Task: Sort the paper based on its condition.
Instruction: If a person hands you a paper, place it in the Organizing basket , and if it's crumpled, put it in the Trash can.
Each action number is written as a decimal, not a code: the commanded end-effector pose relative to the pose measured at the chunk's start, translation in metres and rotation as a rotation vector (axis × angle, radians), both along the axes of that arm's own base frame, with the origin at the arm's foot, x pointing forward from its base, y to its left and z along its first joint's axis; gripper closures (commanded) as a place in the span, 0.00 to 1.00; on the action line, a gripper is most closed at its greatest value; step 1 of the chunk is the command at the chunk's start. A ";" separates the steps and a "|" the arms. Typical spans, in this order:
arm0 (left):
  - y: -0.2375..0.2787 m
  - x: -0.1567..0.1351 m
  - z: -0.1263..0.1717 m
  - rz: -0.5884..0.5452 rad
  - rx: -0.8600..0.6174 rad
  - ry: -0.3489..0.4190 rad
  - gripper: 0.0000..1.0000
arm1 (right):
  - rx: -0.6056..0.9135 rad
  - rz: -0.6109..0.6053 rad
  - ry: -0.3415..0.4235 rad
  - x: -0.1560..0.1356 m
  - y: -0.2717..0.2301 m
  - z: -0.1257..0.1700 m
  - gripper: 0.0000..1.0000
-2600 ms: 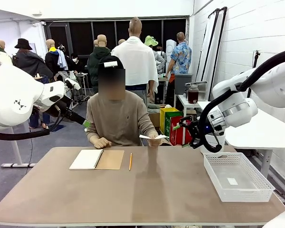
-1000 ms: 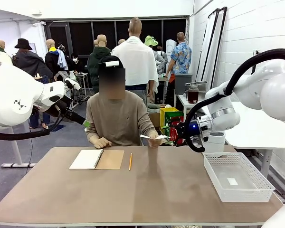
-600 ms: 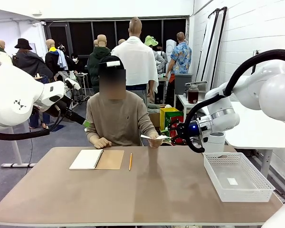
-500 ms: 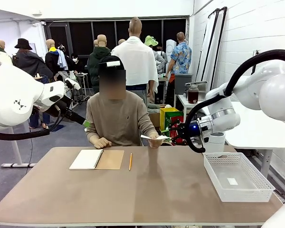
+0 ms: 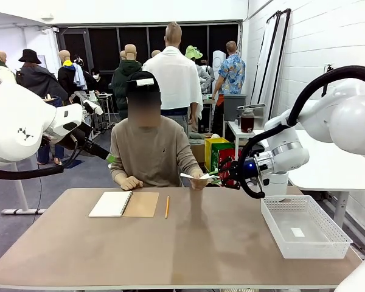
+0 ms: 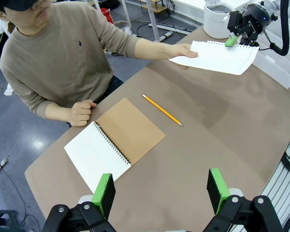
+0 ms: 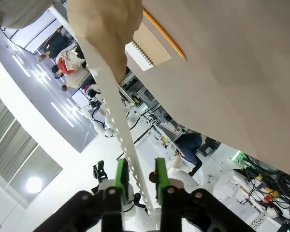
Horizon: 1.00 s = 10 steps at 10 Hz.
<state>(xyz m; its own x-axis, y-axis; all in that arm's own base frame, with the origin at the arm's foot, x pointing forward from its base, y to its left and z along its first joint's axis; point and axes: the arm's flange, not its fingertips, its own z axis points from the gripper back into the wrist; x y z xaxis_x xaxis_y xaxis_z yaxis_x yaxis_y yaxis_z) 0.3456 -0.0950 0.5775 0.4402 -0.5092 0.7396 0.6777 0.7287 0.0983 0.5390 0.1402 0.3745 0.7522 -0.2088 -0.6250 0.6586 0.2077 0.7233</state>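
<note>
So this is the handover step. The person across the worktop (image 5: 188, 243) holds out a thin white loose sheet of paper (image 6: 217, 57) in one hand (image 6: 183, 50), up in the air over the far edge.

The right tool (image 7: 140, 170) has its two green pads either side of the sheet's free edge. In the right wrist view there's a sliver of gap on both sides, so I'd call it narrowly open and straddling, not pinching yet. The left tool (image 6: 161, 188) hangs wide open over the near side, gripping nothing.

Next move, as I read it: close the right one on that edge, wait for the person to let go, then carry it to wherever its condition sends it. The sheet looks flat and uncrumpled to me, and the white plastic lattice basket (image 5: 310, 248) at the right seems a likely spot. A thin sheet held by one edge will flop, so a firm pinch and a slow swing would help.
</note>
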 end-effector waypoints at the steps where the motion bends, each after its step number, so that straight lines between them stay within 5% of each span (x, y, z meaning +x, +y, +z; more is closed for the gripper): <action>1: 0.001 -0.001 -0.001 -0.012 -0.003 0.004 0.00 | 0.022 0.008 0.021 0.008 0.005 0.001 1.00; 6: 0.001 -0.001 -0.001 -0.012 -0.003 0.004 0.00 | -0.009 0.015 -0.049 0.005 -0.001 0.013 1.00; 10: 0.001 -0.001 -0.001 -0.012 -0.003 0.004 0.00 | -0.065 0.037 -0.153 -0.001 -0.032 0.051 1.00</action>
<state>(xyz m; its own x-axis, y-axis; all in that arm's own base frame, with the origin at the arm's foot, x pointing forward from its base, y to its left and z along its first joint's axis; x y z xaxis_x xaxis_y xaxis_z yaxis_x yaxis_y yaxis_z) 0.3456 -0.0950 0.5775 0.4403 -0.5091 0.7396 0.6777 0.7288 0.0982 0.5417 0.1204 0.4178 0.8224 -0.2185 -0.5253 0.5675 0.2492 0.7848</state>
